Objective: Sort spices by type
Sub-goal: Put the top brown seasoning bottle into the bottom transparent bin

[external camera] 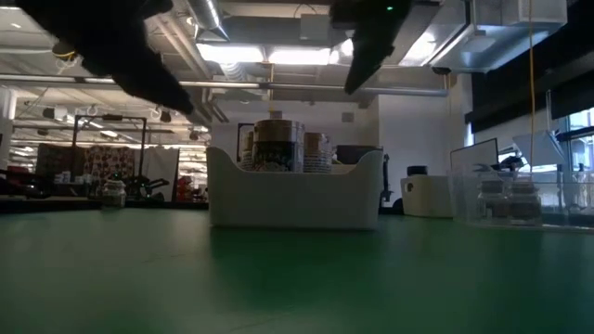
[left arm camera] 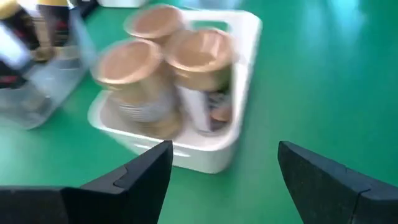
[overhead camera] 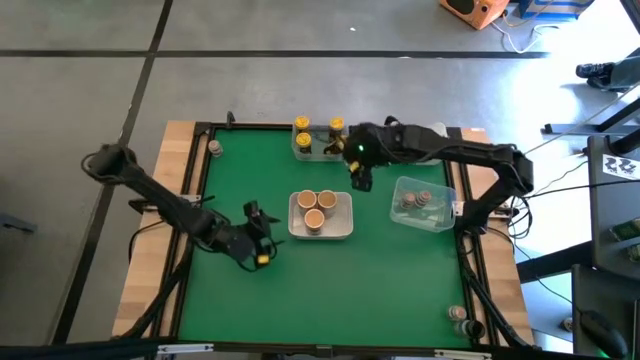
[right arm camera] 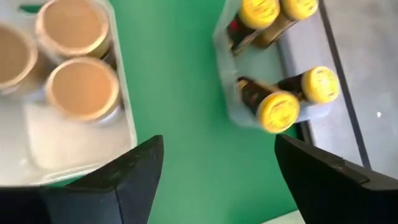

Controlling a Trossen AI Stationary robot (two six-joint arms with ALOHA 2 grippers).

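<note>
Three tan-capped spice jars [overhead camera: 316, 206] stand in a white tub [overhead camera: 343, 228] at the table's middle. Several yellow-capped jars [overhead camera: 318, 132] sit in a clear tub [overhead camera: 303, 152] at the far edge, some of them lying tilted [right arm camera: 280, 106]. Dark-capped jars [overhead camera: 418, 200] sit in a clear tub [overhead camera: 440, 222] on the right. My left gripper [overhead camera: 258, 245] hovers open just left of the white tub, with nothing between its fingers [left arm camera: 146, 171]. My right gripper [overhead camera: 360, 176] hangs open above the green between the white tub and the yellow-cap tub, also holding nothing [right arm camera: 217, 180].
A lone jar [overhead camera: 214, 148] stands at the far left corner, and a jar or two [overhead camera: 458, 315] at the near right corner. Bare green mat [overhead camera: 330, 290] lies in front of the tubs. A black frame and wooden boards [overhead camera: 185, 180] edge the table.
</note>
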